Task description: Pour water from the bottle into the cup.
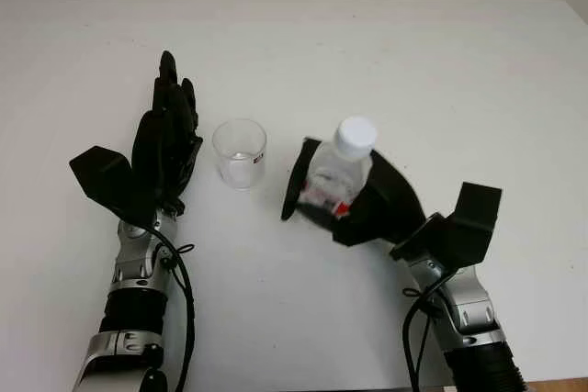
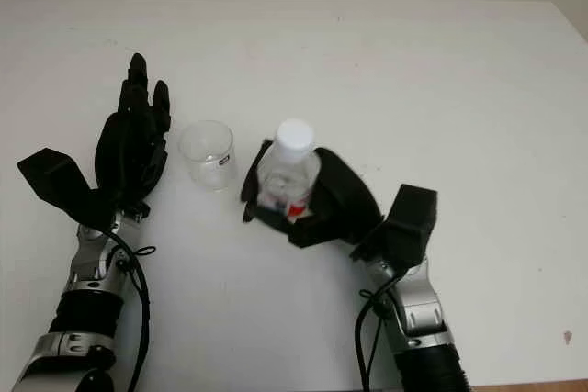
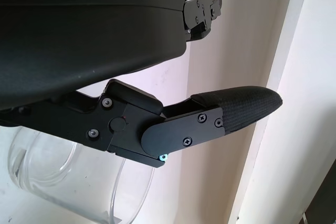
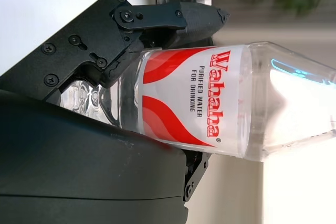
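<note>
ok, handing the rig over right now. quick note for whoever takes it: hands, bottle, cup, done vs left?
Right hand: shut on the bottle, which is held roughly upright off the table with its white cap still on.
Left hand: open, just beside the cup, not gripping it.
Cup: clear, upright, between the two hands; looks empty.
Done: bottle grasped.
Left: the cap looks closed, so it likely has to come off; then bring the bottle over the cup and tilt to pour.
</note>
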### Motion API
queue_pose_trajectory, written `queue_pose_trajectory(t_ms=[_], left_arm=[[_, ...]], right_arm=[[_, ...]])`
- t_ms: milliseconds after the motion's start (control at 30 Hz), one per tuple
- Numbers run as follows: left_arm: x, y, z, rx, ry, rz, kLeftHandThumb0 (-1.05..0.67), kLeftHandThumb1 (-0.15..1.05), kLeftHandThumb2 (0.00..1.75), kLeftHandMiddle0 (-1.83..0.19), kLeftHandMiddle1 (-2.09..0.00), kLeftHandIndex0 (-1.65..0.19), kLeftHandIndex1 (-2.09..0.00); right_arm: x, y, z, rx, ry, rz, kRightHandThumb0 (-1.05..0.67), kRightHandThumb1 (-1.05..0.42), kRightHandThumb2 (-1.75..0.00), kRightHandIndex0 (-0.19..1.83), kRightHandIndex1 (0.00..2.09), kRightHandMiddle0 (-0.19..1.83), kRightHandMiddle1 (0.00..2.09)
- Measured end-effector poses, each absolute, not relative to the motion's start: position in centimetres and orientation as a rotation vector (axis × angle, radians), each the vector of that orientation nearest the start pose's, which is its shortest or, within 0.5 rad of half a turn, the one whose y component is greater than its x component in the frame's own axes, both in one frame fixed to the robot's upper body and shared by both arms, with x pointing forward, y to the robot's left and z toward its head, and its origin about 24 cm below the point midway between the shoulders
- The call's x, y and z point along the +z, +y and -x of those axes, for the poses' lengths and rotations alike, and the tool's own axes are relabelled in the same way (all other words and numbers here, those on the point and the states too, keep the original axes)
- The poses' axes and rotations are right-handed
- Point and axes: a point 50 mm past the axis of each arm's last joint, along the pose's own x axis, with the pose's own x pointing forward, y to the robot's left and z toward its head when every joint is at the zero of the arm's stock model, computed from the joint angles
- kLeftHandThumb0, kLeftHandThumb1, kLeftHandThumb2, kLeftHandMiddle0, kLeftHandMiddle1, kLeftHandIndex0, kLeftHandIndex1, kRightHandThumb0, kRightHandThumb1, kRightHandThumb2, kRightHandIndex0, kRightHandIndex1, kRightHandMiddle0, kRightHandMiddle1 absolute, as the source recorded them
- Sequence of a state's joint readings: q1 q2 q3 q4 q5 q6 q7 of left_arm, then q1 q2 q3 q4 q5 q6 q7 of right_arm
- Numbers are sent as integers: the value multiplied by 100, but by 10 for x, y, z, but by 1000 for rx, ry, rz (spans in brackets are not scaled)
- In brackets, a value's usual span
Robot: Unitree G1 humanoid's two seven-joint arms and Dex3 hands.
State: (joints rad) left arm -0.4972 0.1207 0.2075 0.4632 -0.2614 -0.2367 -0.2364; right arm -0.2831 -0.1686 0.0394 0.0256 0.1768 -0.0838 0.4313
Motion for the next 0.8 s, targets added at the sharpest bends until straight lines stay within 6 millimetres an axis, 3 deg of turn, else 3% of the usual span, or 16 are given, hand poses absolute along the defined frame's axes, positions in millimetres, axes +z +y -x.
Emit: queue_pose_trajectory(t_ms=[100,233,367,667,800], left_arm=[[106,183,-340,-108,-304,169,-82,105,71,19,-5,19,-2],[106,183,-340,-103,-302,167,-82,105,71,19,-5,19,-3],[106,183,-340,-105,-301,166,-82,105,71,19,-3,19,-1],[106,182,-340,-106,-301,163,-83,105,70,19,-4,19,-2],[106,182,-339,-102,-300,164,-83,105,69,19,-4,19,-3]], right_arm=[[129,-141,-304,440,-344,100,-19,-95,-46,180,209,175,209],[147,-158,-321,306,-371,227,-21,-103,-25,155,209,151,209],[159,-168,-339,206,-398,410,-19,-105,-18,142,209,140,209],[178,-154,-377,95,-419,759,-20,-105,-17,119,209,115,209],[183,-147,-392,75,-395,832,-21,-104,-18,126,209,113,209]])
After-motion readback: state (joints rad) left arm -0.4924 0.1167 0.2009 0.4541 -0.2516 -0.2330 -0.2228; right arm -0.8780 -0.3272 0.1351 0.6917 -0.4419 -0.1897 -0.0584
